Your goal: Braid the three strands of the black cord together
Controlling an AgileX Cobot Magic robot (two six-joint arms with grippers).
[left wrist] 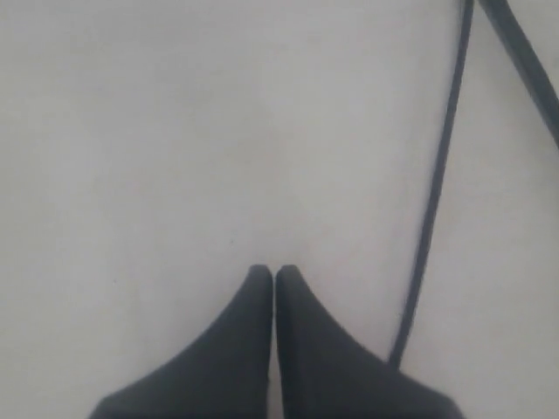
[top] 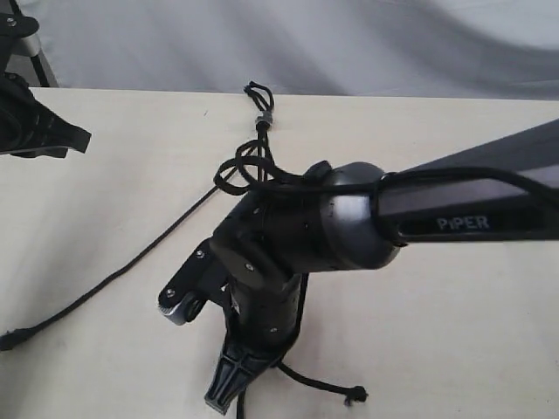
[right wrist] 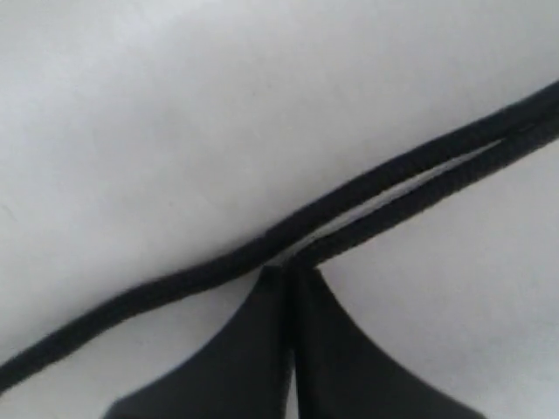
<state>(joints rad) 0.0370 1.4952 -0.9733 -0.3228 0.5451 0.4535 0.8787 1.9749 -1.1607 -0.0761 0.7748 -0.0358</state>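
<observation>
The black cord lies on the pale table, with its small loop [top: 257,91] and grey band [top: 262,120] at the far edge. One strand [top: 113,278] runs out to the near left. Another ends in a knot [top: 354,395] at the near middle. My right gripper [top: 229,397] points down over the cord near the front edge. In the right wrist view it [right wrist: 288,266] is shut, with one strand [right wrist: 419,196] ending between its tips and a second strand [right wrist: 175,284] passing just beyond. My left gripper [left wrist: 274,271] is shut on nothing, a strand [left wrist: 437,175] lying beside it.
The right arm [top: 454,201] spans the table from the right and hides the middle of the cord. The left arm's dark end [top: 44,131] sits at the far left edge. A grey cloth backdrop [top: 349,44] rises behind the table.
</observation>
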